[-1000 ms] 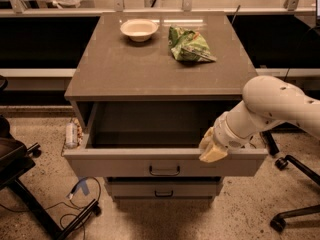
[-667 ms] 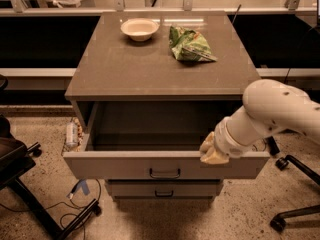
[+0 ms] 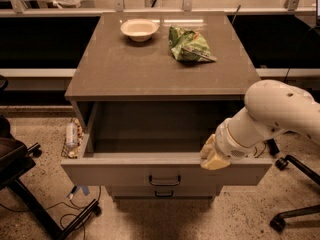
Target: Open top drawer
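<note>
The top drawer [image 3: 120,170] of the grey-brown cabinet stands pulled far out. Its deep grey box looks empty and its flat front carries a small dark bar handle [image 3: 164,180] at centre. A narrower drawer front with a like handle [image 3: 164,194] shows just below it, pushed in. My gripper [image 3: 214,156], cream-coloured at the end of the white arm [image 3: 272,114], rests at the top edge of the drawer front, right of the handle.
On the cabinet top sit a white bowl [image 3: 139,29] and a green chip bag [image 3: 189,45]. A black chair base [image 3: 30,194] stands at the left, another chair's legs [image 3: 295,184] at the right. Bottles [image 3: 72,134] and cables [image 3: 75,209] lie on the floor at the left.
The gripper and the arm have shifted slightly outward with the drawer front. The drawer is pulled out slightly further than before.
</note>
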